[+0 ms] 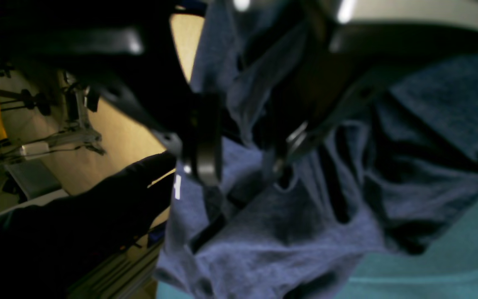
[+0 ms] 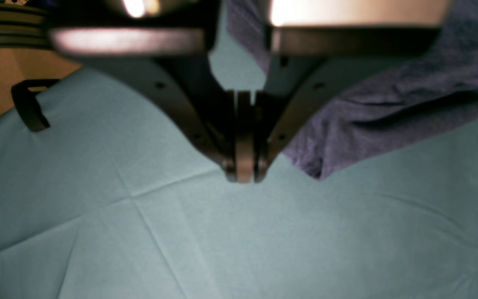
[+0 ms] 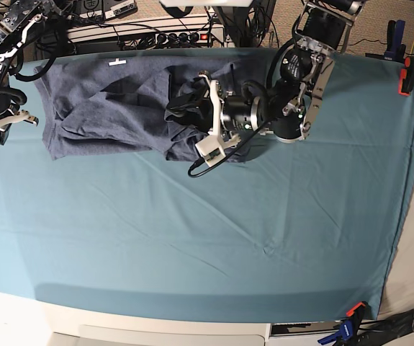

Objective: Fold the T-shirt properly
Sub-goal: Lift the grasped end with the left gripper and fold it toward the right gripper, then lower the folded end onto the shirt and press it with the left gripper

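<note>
From the left wrist, the left hand [image 1: 243, 153] gapes, released, with T-shirt [image 1: 288, 232] folds bunched between its fingers; cloth could snag and drag. From the right wrist, the right hand [image 2: 243, 176] hangs clenched, empty, beside the T-shirt's corner. From above, the T-shirt lies crumpled along the surface's [image 3: 207, 238] far edge.

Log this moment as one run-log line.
left gripper: jaws apart over bunched T-shirt | right gripper: shut, empty, above teal table cloth beside shirt edge | fold: not done
</note>
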`<act>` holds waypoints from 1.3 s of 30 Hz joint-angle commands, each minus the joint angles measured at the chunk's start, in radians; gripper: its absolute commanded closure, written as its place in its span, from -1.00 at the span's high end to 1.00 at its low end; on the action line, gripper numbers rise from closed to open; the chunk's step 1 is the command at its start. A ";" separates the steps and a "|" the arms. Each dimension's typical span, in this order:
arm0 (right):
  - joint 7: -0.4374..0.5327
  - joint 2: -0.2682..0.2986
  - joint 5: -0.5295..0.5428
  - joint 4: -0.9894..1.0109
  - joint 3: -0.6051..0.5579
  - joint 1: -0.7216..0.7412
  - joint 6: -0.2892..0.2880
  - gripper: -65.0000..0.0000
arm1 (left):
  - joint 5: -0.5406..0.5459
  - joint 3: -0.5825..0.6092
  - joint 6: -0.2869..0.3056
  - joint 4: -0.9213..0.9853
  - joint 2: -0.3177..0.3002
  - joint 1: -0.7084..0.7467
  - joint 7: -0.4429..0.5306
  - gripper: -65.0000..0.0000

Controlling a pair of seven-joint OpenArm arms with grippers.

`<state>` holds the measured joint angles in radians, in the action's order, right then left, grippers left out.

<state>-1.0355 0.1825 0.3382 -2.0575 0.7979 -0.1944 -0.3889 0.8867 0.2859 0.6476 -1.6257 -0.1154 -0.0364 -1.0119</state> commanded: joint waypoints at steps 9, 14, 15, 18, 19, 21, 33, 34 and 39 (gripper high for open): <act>0.027 0.016 0.006 -0.015 0.004 0.006 0.001 -1.00 | 0.000 0.045 0.007 -0.017 0.072 -0.016 0.027 -0.42; 0.027 0.016 0.006 -0.015 0.004 0.006 0.001 -1.00 | -0.058 0.150 0.005 -0.017 0.098 -0.016 0.045 -0.42; 0.027 0.016 0.006 -0.016 0.004 0.006 0.001 -1.00 | -0.070 0.172 -0.001 -0.017 0.105 -0.016 0.045 -0.42; 0.027 0.016 0.006 -0.015 0.004 0.006 0.001 -1.00 | -0.097 0.230 -0.001 -0.017 0.124 -0.016 0.056 -0.42; 0.027 0.016 0.006 -0.015 0.004 0.006 0.001 -1.00 | -0.117 0.246 -0.001 -0.017 0.132 -0.016 0.062 -0.42; 0.027 0.016 0.006 -0.016 0.004 0.006 0.001 -1.00 | -0.138 0.273 -0.001 -0.017 0.148 -0.016 0.063 -0.42; 0.027 0.016 0.006 -0.015 0.004 0.006 0.001 -1.00 | -0.223 0.179 -0.091 -0.018 0.140 -0.114 0.000 -0.74; 0.026 0.016 0.006 -0.016 0.004 0.006 0.001 -1.00 | -0.204 0.152 -0.091 -0.021 0.134 -0.117 -0.001 -0.82; 0.027 0.016 0.006 -0.015 0.004 0.006 0.001 -1.00 | -0.193 0.034 -0.091 -0.069 0.071 -0.118 0.000 -1.00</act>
<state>-1.0355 0.1825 0.3389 -2.0575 0.7979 -0.1944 -0.3889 0.6704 0.3210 0.5533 -1.6737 -0.0528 -0.1383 -1.0317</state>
